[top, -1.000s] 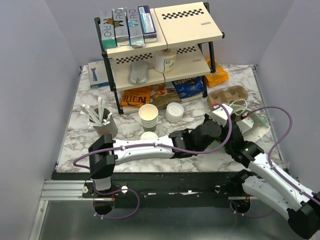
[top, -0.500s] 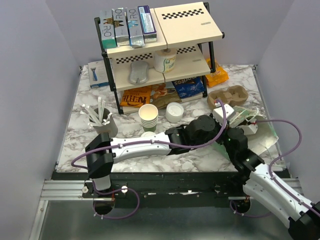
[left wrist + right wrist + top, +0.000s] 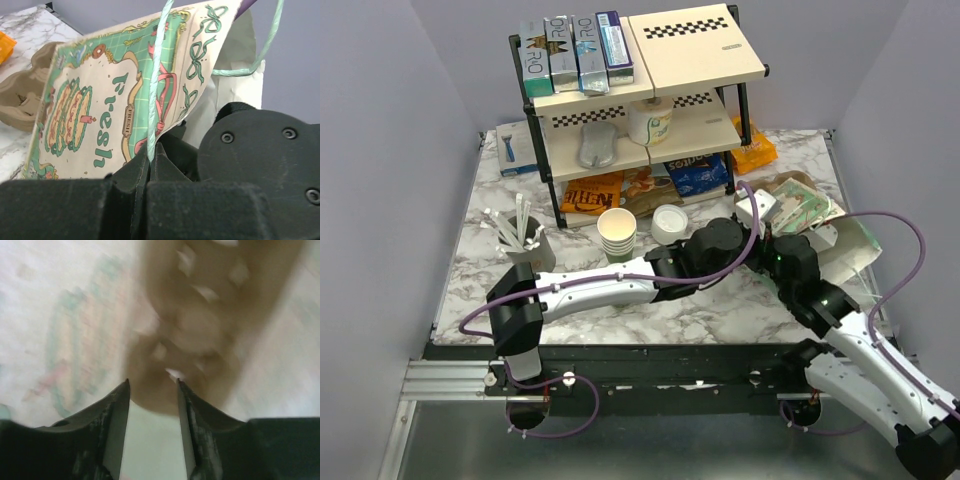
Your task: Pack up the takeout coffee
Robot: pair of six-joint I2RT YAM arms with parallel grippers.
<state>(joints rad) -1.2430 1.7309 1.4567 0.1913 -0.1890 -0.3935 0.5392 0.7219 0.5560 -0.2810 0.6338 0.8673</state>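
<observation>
Marble tabletop [image 3: 470, 255] fills my overhead view, and the change on it over the last second is on the right side. The paper bag [image 3: 807, 208] lay flat there a second ago. Now its printed face is lifted and tilted, and it covers part of the brown cup carrier [image 3: 20, 100] behind it. The left gripper [image 3: 149, 159] has travelled further back and right. Its fingers are pressed together on the bag's green handle [image 3: 155, 90], which runs straight down into the seam between them. The right gripper [image 3: 152, 385] has swung in beside the bag. Its two fingers stand apart with nothing between them, and the wrist picture beyond them is too blurred for me to read.

The takeout coffee [image 3: 618, 264] stands on the table just on the near side of the cup stack [image 3: 617, 232]. It has not moved, but the left forearm now hides most of its white lid.

Nothing else on the table has shifted. A pile of white lids [image 3: 669, 224] sits beside the stack, and a holder of stirrers [image 3: 525, 243] stands to the left. The two-tier rack [image 3: 695, 45] is at the back, with boxes on top. Plain grey walls [image 3: 380, 150] close in the sides.
</observation>
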